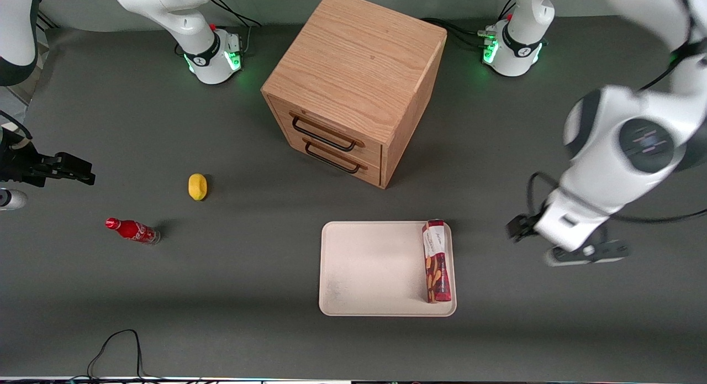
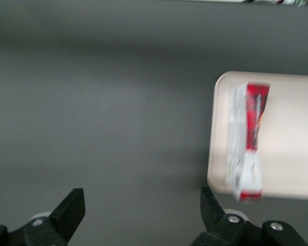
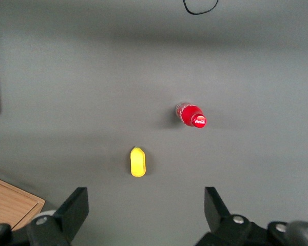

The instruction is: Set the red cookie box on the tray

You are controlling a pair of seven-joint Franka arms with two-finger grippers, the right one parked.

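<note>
The red cookie box (image 1: 436,261) lies flat on the cream-pink tray (image 1: 375,268), along the tray's edge toward the working arm, with its white label end farther from the front camera. My left gripper (image 1: 586,254) hangs over bare table beside the tray, toward the working arm's end, apart from the box. In the left wrist view the gripper (image 2: 142,205) is open and empty, with grey table between its fingers. That view also shows the box (image 2: 246,141) on the tray (image 2: 292,148).
A wooden two-drawer cabinet (image 1: 353,85) stands farther from the front camera than the tray. A yellow lemon (image 1: 197,186) and a small red soda bottle (image 1: 132,230) lie toward the parked arm's end. A black cable (image 1: 116,345) lies at the front edge.
</note>
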